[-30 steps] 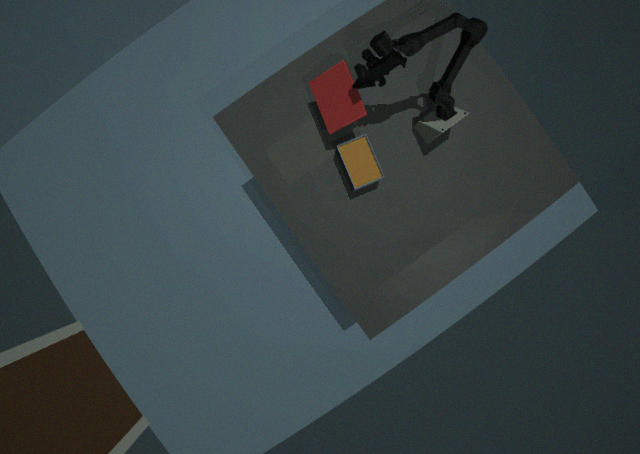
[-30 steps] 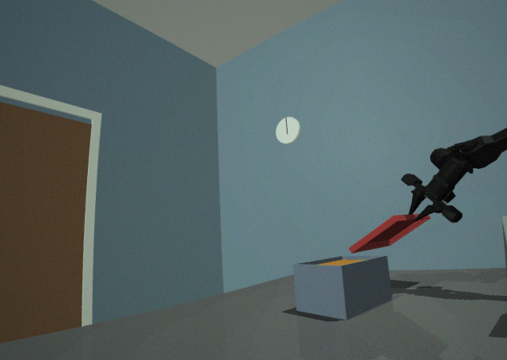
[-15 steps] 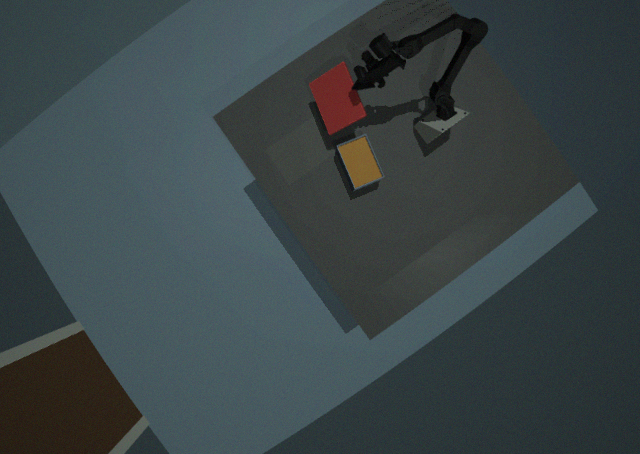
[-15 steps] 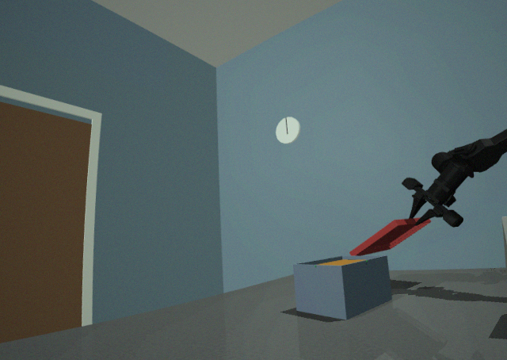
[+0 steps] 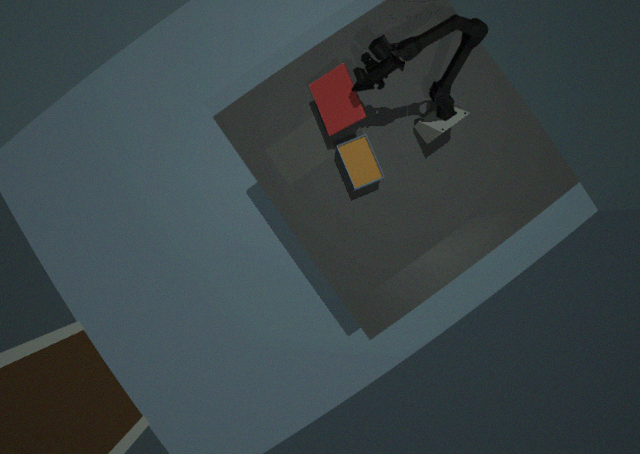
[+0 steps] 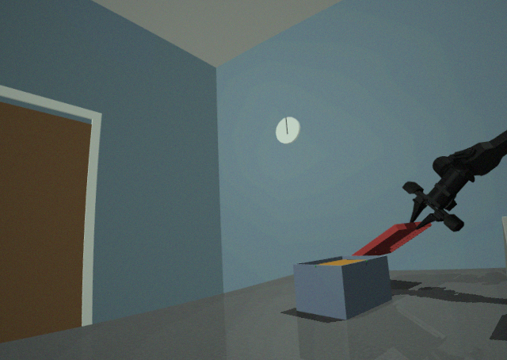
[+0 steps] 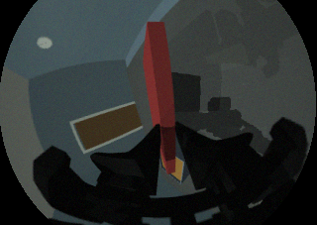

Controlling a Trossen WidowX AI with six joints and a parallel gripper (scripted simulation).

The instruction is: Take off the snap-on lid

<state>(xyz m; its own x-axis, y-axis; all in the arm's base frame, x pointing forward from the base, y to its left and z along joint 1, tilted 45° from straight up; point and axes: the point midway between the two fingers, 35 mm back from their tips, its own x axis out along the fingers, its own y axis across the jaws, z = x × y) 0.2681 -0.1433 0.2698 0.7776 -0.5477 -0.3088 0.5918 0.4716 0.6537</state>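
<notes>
Exterior view, left to right: brown door in a white frame (image 5: pixel 51 392) (image 6: pixel 44 216) (image 7: pixel 109 127), then round white wall clock (image 6: pixel 287 130) (image 7: pixel 45 43). Next, open blue-grey rectangular storage box (image 5: pixel 383 176) (image 6: pixel 319 289), upright on the dark grey table (image 5: pixel 413 206) (image 6: pixel 184 323) (image 7: pixel 292 86), orange fill (image 5: pixel 359 163) (image 6: pixel 341 262) (image 7: pixel 176 167) showing inside. Flat red rectangular lid (image 5: pixel 337 99) (image 6: pixel 384 239) (image 7: pixel 159 81) was off the box, up in the air, near it and apart from it in the top view. It was tilted: my side high, far side low, hollow underside facing down. My black two-finger pincer (image 5: pixel 354 88) (image 6: pixel 414 225) (image 7: pixel 166 125) was clamped on the lid's edge, fingers on either side. Lid wasn't on the table.
</notes>
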